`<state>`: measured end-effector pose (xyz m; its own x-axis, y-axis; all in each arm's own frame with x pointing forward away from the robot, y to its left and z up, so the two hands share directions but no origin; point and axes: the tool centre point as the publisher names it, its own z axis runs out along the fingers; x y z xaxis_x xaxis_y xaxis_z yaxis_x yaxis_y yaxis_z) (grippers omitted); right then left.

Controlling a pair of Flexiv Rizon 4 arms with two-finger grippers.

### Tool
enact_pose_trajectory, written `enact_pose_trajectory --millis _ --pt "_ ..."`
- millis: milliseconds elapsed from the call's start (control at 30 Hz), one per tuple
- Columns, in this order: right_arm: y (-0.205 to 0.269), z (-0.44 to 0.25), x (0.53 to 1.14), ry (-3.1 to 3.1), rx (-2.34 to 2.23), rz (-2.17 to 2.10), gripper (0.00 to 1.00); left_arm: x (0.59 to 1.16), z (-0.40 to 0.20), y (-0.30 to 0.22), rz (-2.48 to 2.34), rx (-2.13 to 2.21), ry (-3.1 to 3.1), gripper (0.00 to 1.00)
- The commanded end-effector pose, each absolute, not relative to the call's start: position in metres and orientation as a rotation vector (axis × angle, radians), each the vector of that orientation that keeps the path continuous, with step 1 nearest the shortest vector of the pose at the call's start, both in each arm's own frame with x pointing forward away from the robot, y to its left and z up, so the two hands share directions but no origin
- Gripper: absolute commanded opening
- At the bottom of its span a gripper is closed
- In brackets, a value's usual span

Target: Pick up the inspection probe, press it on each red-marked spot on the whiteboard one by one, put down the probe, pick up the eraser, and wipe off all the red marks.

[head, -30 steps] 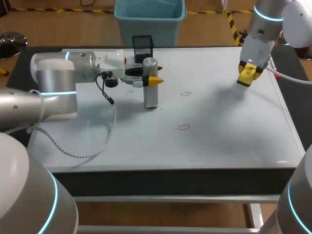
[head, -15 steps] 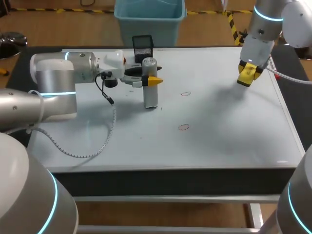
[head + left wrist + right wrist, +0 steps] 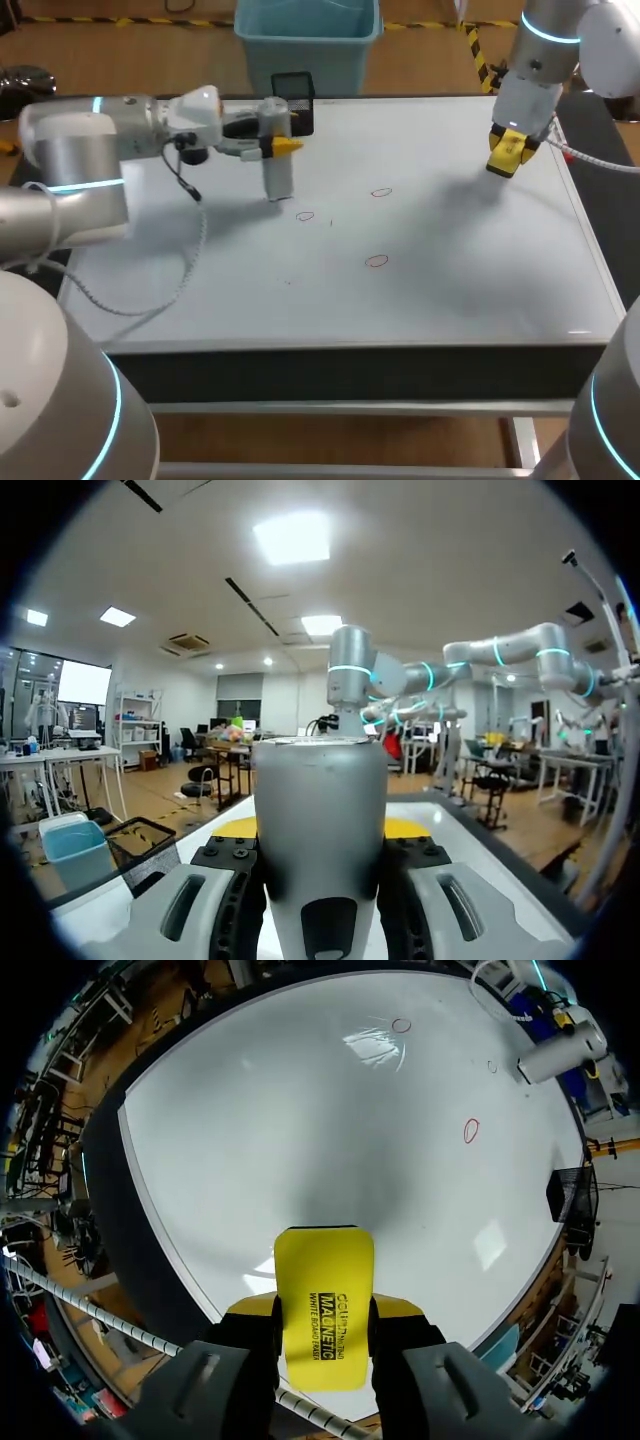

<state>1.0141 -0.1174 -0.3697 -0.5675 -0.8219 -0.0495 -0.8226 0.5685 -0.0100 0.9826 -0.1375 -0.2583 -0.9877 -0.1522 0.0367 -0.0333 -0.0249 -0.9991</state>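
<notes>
The grey cylindrical probe stands upright in my left gripper, which is shut on it above the whiteboard, back left. In the left wrist view the probe fills the gap between the fingers. Three red marks show: one just in front of the probe, one to its right, one nearer the front. My right gripper hangs over the back right corner, shut on the yellow eraser. From there, a red mark and the probe are visible far ahead.
A black boxy object stands at the board's back edge, just behind the probe. My left arm's cable hangs over the left part of the board. A dark border rims the table's front.
My left arm has drawn the probe back and to the left, uncovering the red mark that was under it. The right arm with the eraser has stayed still.
</notes>
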Motion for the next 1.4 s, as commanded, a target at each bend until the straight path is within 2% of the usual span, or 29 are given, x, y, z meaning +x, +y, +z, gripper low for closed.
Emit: enact_pose_trajectory --millis 33,267,700,1167,1400 --pt "-0.118 -0.369 1.014 2.739 -1.440 0.017 0.00 0.971 -0.242 -0.099 -2.114 -0.280 2.107 0.00" --pt "-0.118 -0.369 1.014 2.739 -1.440 0.017 0.00 0.971 -0.237 -0.062 -2.068 -0.346 2.050 0.00" --pt "-0.118 -0.369 1.014 2.739 -1.440 0.017 0.00 0.988 -0.237 -0.025 -2.046 -0.401 2.003 0.00" --pt "-0.118 -0.369 1.014 2.739 -1.440 0.017 0.00 0.990 -0.234 -0.022 -2.039 -0.409 1.994 0.00" --pt "-0.027 -0.360 0.982 2.546 -1.745 0.029 0.00 0.990 -0.234 -0.022 -2.039 -0.409 1.994 0.00"
